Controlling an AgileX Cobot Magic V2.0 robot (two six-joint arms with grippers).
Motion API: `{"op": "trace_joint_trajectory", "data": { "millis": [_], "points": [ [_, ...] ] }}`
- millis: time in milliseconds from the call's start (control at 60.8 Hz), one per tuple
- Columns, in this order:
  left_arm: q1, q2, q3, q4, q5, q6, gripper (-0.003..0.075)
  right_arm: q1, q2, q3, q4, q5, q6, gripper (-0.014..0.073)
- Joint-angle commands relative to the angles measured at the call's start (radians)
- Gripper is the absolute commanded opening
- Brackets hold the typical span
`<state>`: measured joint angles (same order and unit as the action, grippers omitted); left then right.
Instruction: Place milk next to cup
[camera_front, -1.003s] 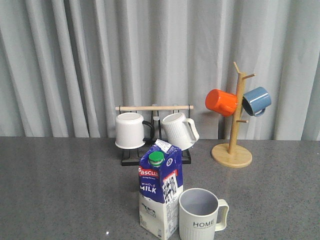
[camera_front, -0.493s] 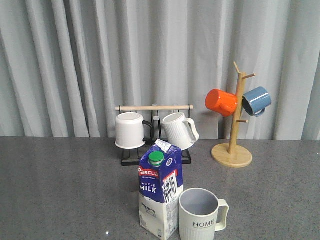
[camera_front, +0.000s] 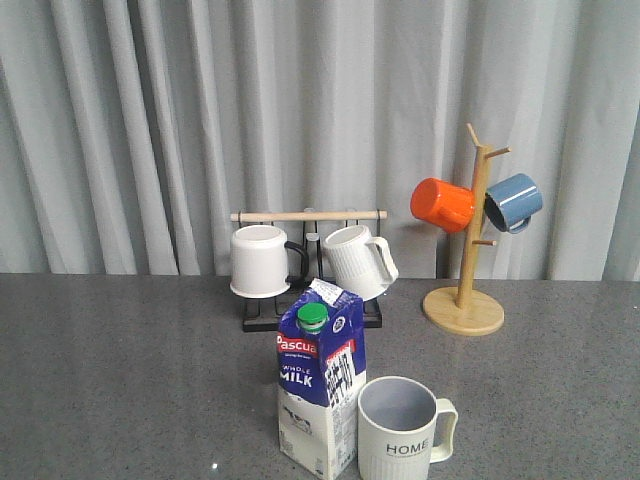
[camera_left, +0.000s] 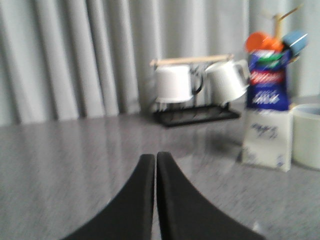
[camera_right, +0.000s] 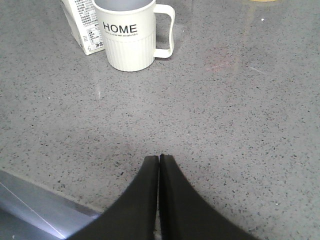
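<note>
The milk (camera_front: 320, 390), a blue-and-white carton with a green cap, stands upright near the table's front edge. Right beside it, on its right, sits the pale ribbed cup (camera_front: 400, 432) lettered "HOME", handle pointing right. The left wrist view shows the milk (camera_left: 267, 125) and the cup (camera_left: 307, 135) blurred and well ahead of my left gripper (camera_left: 156, 156), which is shut on nothing. My right gripper (camera_right: 159, 158) is also shut and empty, well above the bare table, with the cup (camera_right: 131, 35) and the carton's lower corner (camera_right: 82, 25) some way ahead. Neither gripper appears in the front view.
A black rack with a wooden bar (camera_front: 310, 268) behind the milk carries a smooth white mug (camera_front: 258, 260) and a white ribbed mug (camera_front: 355, 262). A wooden mug tree (camera_front: 466, 260) at the back right holds an orange mug (camera_front: 442, 204) and a blue mug (camera_front: 513, 202). Grey curtain behind.
</note>
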<state>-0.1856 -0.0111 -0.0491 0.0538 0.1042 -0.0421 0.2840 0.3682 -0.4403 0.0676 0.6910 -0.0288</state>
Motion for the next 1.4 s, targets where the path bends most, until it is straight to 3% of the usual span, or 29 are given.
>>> {"op": "trace_joint_trajectory", "data": {
  "millis": [0,312,493,1382],
  "points": [
    [0.056,-0.014,0.016,-0.028,-0.087,-0.019,-0.0008,-0.002,0.008,-0.026,-0.005,-0.064,0.002,-0.0005],
    [0.155,-0.014,0.100,-0.027,-0.131,-0.035,-0.0008,-0.002,0.008,-0.026,-0.004,-0.064,0.002,-0.0005],
    [0.157,-0.014,0.099,-0.027,-0.206,-0.034,-0.0008,-0.002,0.008,-0.026,-0.004,-0.064,0.002,-0.0005],
    [0.157,-0.013,0.093,-0.027,-0.203,-0.034,-0.0008,-0.002,0.008,-0.026,-0.005,-0.065,0.002,-0.0005]
  ]
}}
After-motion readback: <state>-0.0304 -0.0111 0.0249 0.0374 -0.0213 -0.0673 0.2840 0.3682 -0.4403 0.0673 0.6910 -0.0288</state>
